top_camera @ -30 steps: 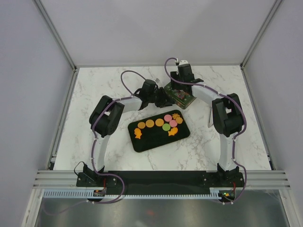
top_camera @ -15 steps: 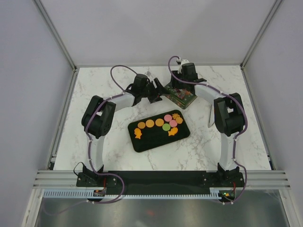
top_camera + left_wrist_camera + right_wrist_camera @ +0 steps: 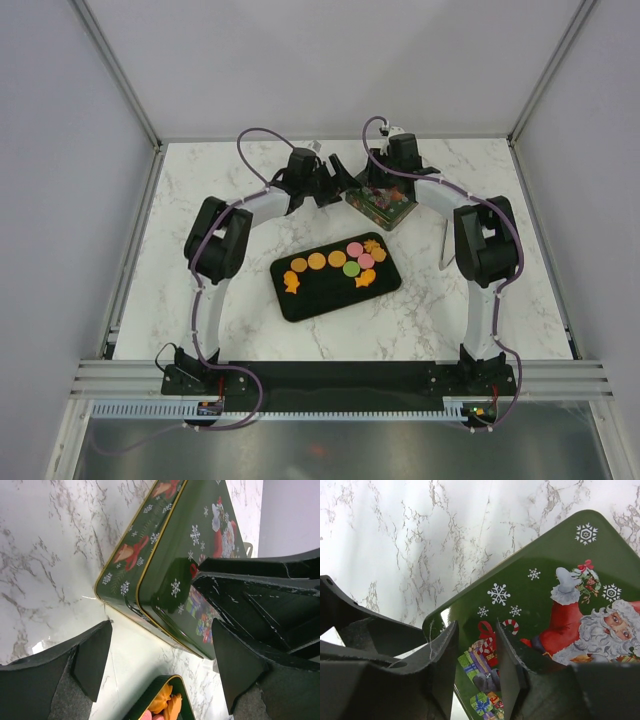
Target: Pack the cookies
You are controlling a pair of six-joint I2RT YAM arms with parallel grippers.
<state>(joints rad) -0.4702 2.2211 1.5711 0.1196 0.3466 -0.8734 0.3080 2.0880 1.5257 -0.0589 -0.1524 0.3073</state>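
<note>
The cookies [image 3: 334,260], orange, pink and green rounds and fish shapes, lie on the black tray [image 3: 310,300] at mid-table. A few orange cookies [image 3: 167,704] show at the bottom of the left wrist view. Behind the tray lies the green Santa lid [image 3: 555,595] of the cookie tin, by itself on the table. My left gripper [image 3: 336,181] is wide open just left of the lid [image 3: 150,555], with nothing between its fingers [image 3: 92,657]. My right gripper [image 3: 477,655] hovers low over the lid's left corner, jaws narrowly apart and holding nothing.
Marble tabletop [image 3: 200,190] with white walls at the back and sides. The two grippers are close together at the lid; the right gripper's fingers [image 3: 260,595] show in the left wrist view. A rail [image 3: 340,378] runs along the near edge.
My left gripper has opened wide and drawn back from the lid's near side toward the rear left. The right gripper's jaws have narrowed over the lid.
</note>
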